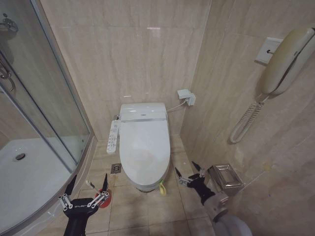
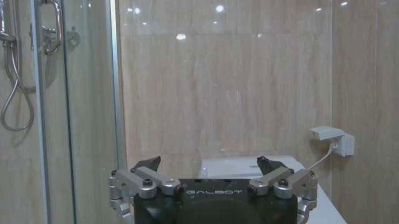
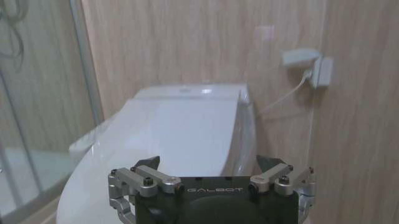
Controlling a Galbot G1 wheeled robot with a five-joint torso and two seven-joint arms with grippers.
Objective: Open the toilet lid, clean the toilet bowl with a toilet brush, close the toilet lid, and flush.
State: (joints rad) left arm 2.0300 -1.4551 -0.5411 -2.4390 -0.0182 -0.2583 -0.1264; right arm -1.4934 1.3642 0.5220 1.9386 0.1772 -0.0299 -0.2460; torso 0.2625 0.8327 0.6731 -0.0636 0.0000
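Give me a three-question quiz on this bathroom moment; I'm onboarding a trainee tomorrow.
1. True or false: the toilet lid is down.
2. Which gripper is nearest the lid's yellow-green strap loop? A left gripper B right gripper
3. Fill in: the red plunger stands on the floor beside the ____ gripper.

Key: 1 true; 2 B; 3 left. Both grippers' fingers are open, holding nothing.

The head camera looks down from high on the toilet lid [image 1: 144,147]; both wrist cameras look level, low, sharing it.
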